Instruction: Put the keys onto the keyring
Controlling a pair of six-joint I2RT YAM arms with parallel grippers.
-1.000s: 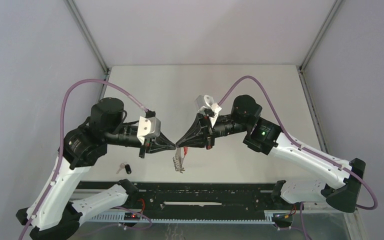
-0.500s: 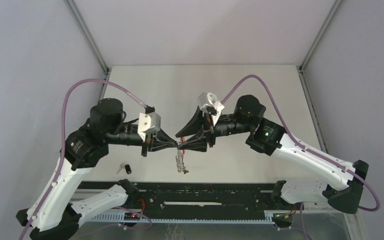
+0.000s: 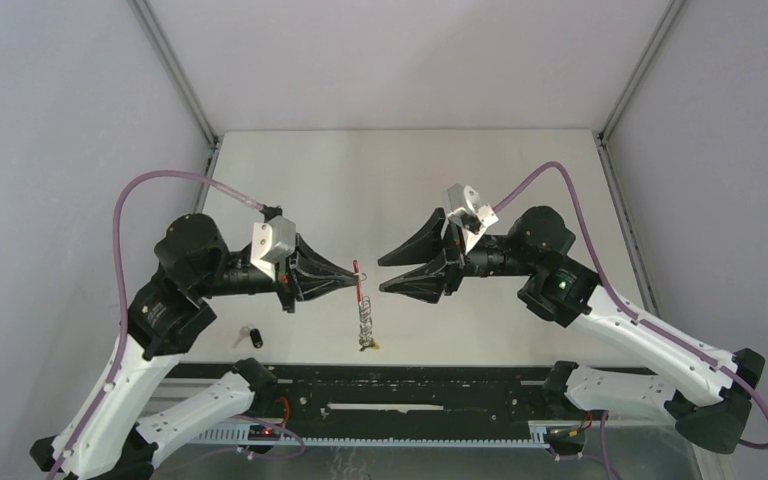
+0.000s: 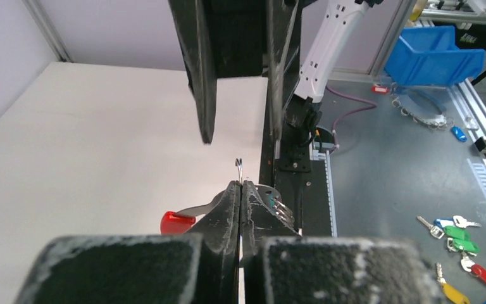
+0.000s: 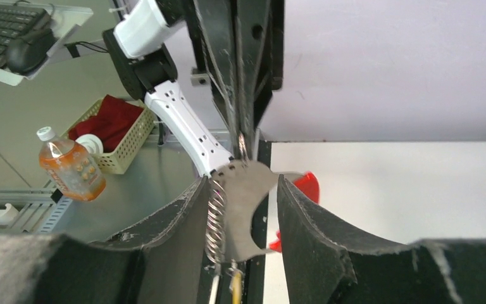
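Observation:
My left gripper [image 3: 351, 281] is shut on the keyring [image 3: 359, 284], pinching it at the top [image 4: 241, 185]. Its red band [image 4: 176, 222] sticks out to one side, and the silver wire rings [image 3: 364, 318] hang below. A key with a yellow tag [image 3: 369, 346] dangles at the bottom of the rings. My right gripper [image 3: 381, 276] is open just right of the keyring, holding nothing. In the right wrist view the rings [image 5: 216, 221] and a silver plate [image 5: 248, 202] sit between its open fingers [image 5: 164, 240]. The black-tagged key [image 3: 252, 337] lies on the table below the left arm.
A black rail [image 3: 410, 385] runs along the table's near edge. Beyond the table, the left wrist view shows a blue bin [image 4: 433, 57] and loose coloured keys [image 4: 462, 237]. The right wrist view shows a bottle [image 5: 69, 166] and a basket [image 5: 115, 134].
My right gripper has opened, let go of the keyring and drawn back to the right. The left gripper rose slightly, and the keyring now hangs from it alone.

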